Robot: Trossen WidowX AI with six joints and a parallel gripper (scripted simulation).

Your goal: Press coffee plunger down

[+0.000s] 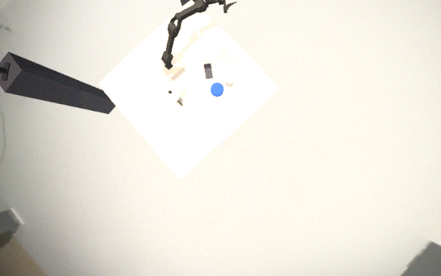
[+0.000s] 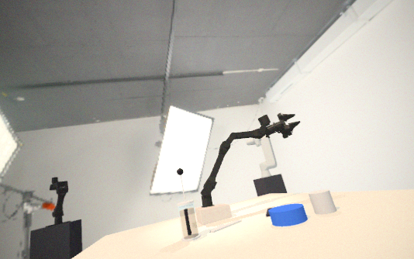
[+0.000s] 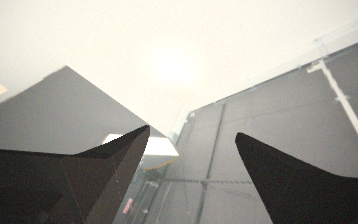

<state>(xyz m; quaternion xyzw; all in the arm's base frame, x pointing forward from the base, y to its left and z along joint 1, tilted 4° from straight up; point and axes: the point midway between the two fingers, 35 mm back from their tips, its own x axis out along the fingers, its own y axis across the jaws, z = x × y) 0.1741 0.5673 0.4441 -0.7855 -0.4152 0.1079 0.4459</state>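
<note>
Coffee press [image 2: 188, 219] stands upright on the table [image 2: 349, 236], far below the fingers and off to their rear, on the base side of the arm [image 2: 219, 163]. Its thin rod rises straight from the lid, topped by a small black knob [image 2: 180, 170], so the plunger sits fully raised. Press is just beside the pale block [image 2: 213, 213] that carries the arm's foot, nearly touching it in the exterior view. Gripper [image 2: 290, 119] is held high, well above the knob and well apart from it, aimed away from the press and slightly upward. Fingers are spread wide with nothing between them; the wrist view shows only wall and ceiling in the gap. Blue disc [image 2: 288, 214] lies on the table well away from the fingers, with a pale cylinder [image 2: 322, 202] just beside it on the side away from the press. Dark flat block [image 1: 208, 70] rests close behind the disc. From the top, press [image 1: 180, 98] and disc [image 1: 217, 89] are well apart, and the gripper [image 1: 228, 5] reaches out past the table edge.
</note>
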